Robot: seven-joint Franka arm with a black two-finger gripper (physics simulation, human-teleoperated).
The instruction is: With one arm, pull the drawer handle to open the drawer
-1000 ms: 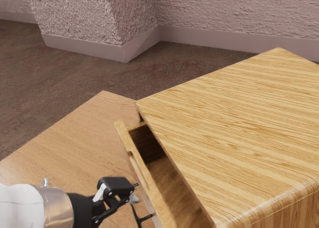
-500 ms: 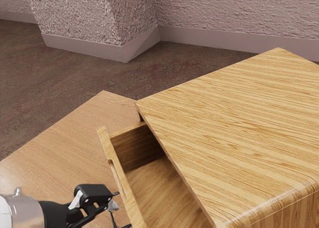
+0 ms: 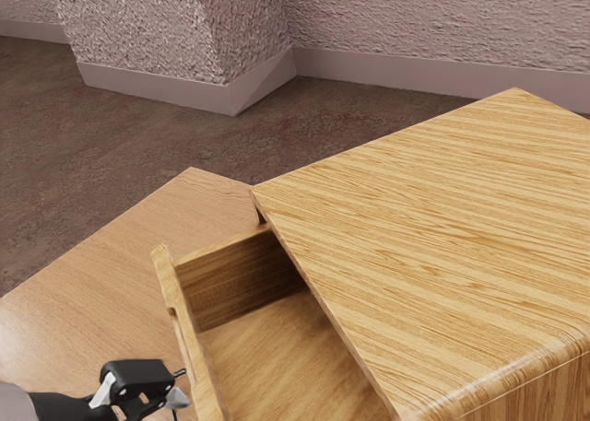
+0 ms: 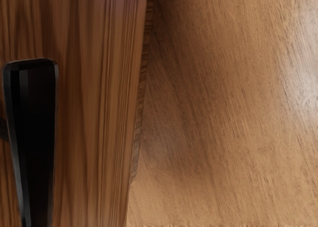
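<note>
Where it slides out of the wooden cabinet [image 3: 433,255], the drawer [image 3: 258,356] stands well open, pulled toward the exterior view's left, its bare wooden floor and inner walls in plain sight. Its front panel [image 3: 177,320] is upright at the left end, over the bench [image 3: 92,283]. Just beside that panel, nearer and to the left, hangs the arm's black hand [image 3: 138,389], cut off at the near edge. Whether the fingers are closed on anything or spread I cannot tell. In the wrist view the panel [image 4: 94,113] runs close under the hand, with the bench [image 4: 223,113] alongside. Farther off lie a dark floor [image 3: 111,145] and a rough plaster wall [image 3: 415,16].
</note>
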